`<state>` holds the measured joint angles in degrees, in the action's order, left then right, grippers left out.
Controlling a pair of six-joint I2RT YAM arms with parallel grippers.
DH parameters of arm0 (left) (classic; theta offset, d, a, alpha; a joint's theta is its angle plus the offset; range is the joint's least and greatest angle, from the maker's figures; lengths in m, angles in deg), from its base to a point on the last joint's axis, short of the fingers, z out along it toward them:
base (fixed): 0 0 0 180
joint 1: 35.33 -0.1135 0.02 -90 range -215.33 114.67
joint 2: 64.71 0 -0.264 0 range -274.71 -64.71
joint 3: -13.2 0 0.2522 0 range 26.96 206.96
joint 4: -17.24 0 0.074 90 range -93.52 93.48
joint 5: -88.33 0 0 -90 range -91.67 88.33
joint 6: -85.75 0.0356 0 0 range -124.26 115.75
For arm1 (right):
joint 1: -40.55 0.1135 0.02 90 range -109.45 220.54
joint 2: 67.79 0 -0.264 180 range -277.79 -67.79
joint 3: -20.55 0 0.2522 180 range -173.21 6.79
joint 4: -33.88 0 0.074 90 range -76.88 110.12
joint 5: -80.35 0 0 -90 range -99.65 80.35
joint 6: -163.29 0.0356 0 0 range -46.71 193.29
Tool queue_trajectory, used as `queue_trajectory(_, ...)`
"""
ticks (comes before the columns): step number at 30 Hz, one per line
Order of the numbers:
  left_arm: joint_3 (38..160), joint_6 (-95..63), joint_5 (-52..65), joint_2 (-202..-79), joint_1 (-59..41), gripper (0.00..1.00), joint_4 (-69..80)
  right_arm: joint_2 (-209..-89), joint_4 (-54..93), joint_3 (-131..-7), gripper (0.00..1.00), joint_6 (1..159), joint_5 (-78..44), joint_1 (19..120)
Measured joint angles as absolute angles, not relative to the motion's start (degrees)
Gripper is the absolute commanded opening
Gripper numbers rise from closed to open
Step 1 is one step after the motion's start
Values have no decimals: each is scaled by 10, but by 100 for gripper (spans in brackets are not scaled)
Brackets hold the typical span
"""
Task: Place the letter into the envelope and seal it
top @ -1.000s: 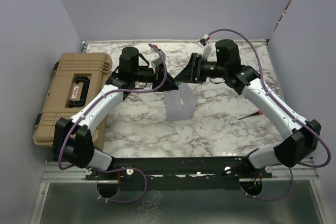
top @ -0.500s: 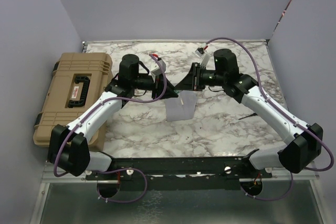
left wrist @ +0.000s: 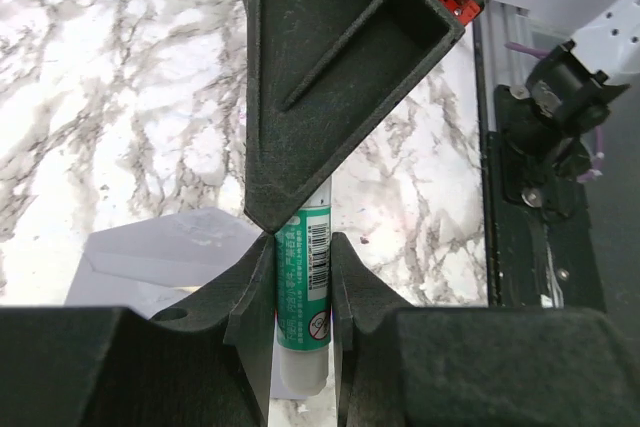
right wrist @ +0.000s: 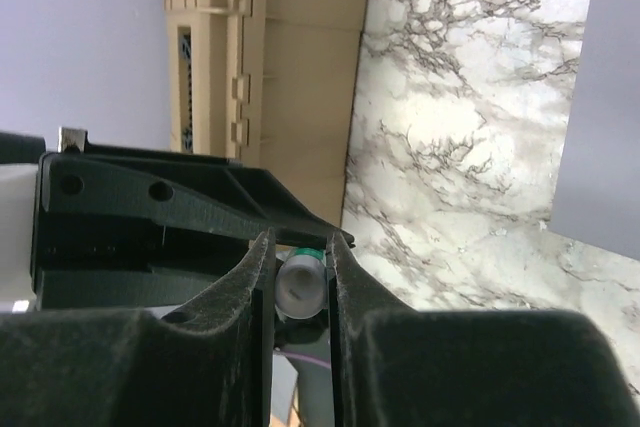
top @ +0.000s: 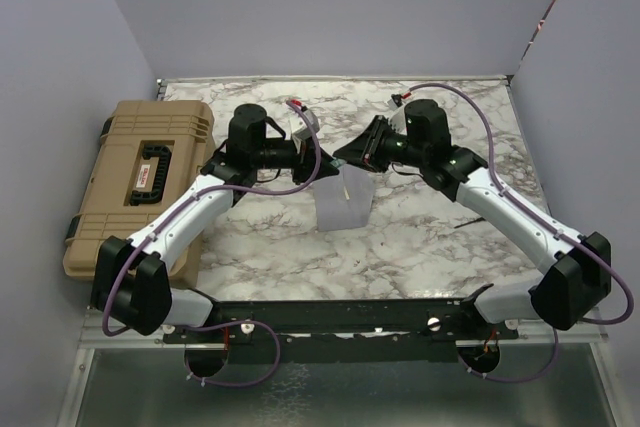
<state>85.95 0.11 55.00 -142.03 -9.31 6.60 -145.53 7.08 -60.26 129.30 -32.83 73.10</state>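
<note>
Two hands, left hand and right hand, both pinched one glue stick above the grey envelope, which lay flat on the tabletop. Likely risk: an uneven pull while uncapping could drop the stick.

The tan case blocks the left; table right of the envelope lies mostly open.

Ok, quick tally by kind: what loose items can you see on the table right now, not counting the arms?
Envelope: 1
Glue stick: 1, clamped by left gripper and right gripper
Tan hard case: 1
Small thin tool: 1
Total: 4
</note>
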Motion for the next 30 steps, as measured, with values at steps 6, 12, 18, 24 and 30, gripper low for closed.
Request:
queue_trajectory(6, 859, -9, 510, -1437, -93, 0, 95, -1457, 76, -603, 70, 1313, -303, 731)
queue_trajectory(12, 861, -74, 470, -1455, -94, 0, 135, -1430, 18, -630, 73, 1233, -254, 731)
queue_trajectory(18, 885, -137, 450, -1459, -92, 0, 153, -1402, -28, -643, 76, 1166, -223, 731)
queue_trajectory(24, 933, -194, 429, -1467, -78, 0, 172, -1385, -94, -644, 82, 1125, -206, 730)
queue_trajectory(30, 951, -227, 414, -1480, -63, 0, 176, -1336, -134, -643, 82, 1083, -215, 728)
